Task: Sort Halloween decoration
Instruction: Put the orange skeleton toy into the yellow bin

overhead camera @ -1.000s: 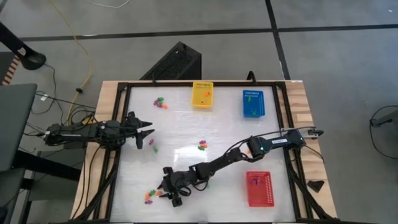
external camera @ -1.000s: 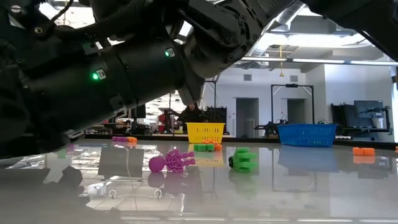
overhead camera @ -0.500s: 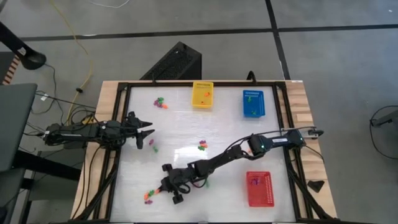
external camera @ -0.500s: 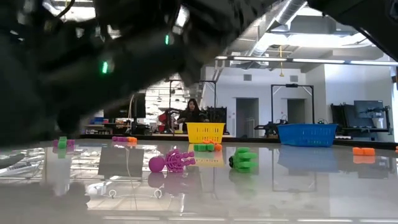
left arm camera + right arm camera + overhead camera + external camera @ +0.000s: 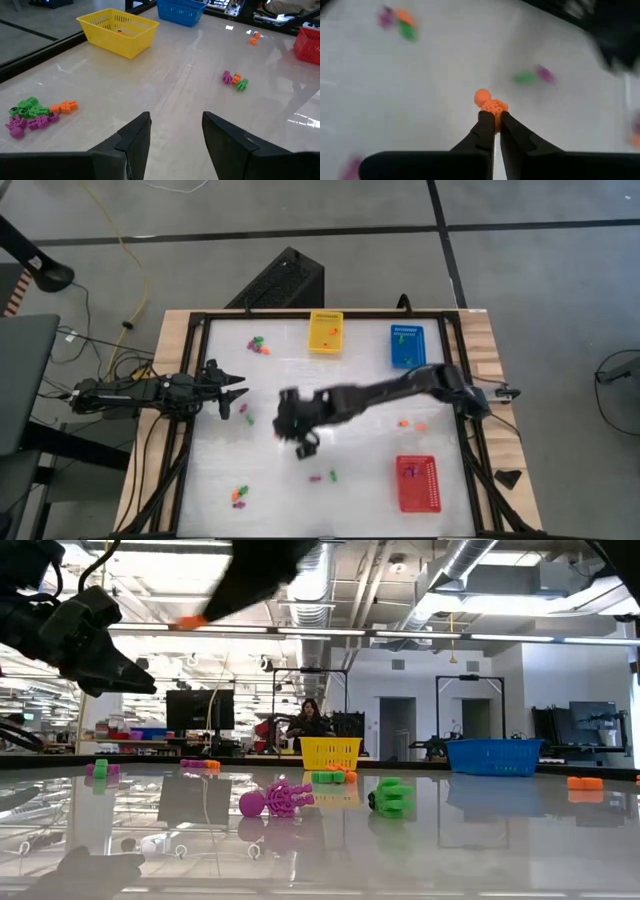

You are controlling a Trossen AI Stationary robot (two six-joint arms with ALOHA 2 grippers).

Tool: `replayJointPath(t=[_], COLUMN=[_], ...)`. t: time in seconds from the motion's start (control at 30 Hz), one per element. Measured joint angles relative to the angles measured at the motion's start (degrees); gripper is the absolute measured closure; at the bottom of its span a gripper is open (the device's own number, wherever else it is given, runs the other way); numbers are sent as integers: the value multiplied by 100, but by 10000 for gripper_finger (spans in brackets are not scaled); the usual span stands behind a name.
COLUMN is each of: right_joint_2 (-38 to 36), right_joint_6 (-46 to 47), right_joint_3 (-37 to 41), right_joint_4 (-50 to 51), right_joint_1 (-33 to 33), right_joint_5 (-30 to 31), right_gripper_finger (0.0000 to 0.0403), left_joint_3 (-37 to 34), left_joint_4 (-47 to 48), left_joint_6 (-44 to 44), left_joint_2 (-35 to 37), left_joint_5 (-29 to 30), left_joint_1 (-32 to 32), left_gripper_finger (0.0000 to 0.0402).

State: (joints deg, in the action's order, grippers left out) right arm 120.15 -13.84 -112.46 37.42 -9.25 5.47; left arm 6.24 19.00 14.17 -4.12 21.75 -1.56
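The small orange plastic skeleton-shaped trinket (image 5: 491, 102) is pinched between the pressed-together fingertips of the right end effector (image 5: 290, 423), which is raised clear of the white glossy bench (image 5: 370, 500), slightly toward 9 o'clock of the bench centre in the high view. In the low view the same trinket shows as an orange speck high above the surface.

The remaining Halloween decoration is scattered in several places:
- a green, purple and orange cluster (image 5: 259, 344) at 11 o'clock, beside the yellow perforated plastic basket (image 5: 325, 332);
- a purple and green pair (image 5: 323, 476) toward 6 o'clock;
- a mixed cluster (image 5: 239, 496) at 7 o'clock;
- two orange pieces (image 5: 412, 424) at 3 o'clock;
- a small purple piece (image 5: 245, 414) near 9 o'clock, close to the left end effector.

The left end effector (image 5: 172, 135) waits at 9 o'clock with its fingers spread and nothing between them.

The yellow basket at 12 o'clock holds at least one orange piece. The blue perforated plastic basket (image 5: 407, 346) at 1 o'clock holds something green. The red perforated plastic basket (image 5: 418, 483) at 5 o'clock holds something purple.

Progress assessment: sorting is at an early-to-middle stage. Each basket has received some pieces, one orange piece is in transit, and most trinkets remain loose on the bench. By colour, the held piece probably belongs in the yellow basket.
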Motion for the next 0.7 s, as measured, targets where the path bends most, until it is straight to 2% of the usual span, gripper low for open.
replayJointPath(t=[0.2,0.3,0.5,0.7], right_joint_2=[-591,-633,-263,229], right_joint_6=[-36,24,631,1543], right_joint_3=[0,-4,13,24], right_joint_4=[930,1208,1366,1333], right_joint_1=[1052,1733,2955,3694], right_joint_5=[52,88,81,33], right_gripper_finger=[360,360,360,340], left_joint_3=[0,0,0,0], left_joint_4=[0,0,0,0], left_joint_6=[0,0,0,0], left_joint_2=[0,0,1,0], left_joint_5=[0,0,1,-1], left_joint_1=[-2,-1,0,-1], left_gripper_finger=[233,233,233,233])
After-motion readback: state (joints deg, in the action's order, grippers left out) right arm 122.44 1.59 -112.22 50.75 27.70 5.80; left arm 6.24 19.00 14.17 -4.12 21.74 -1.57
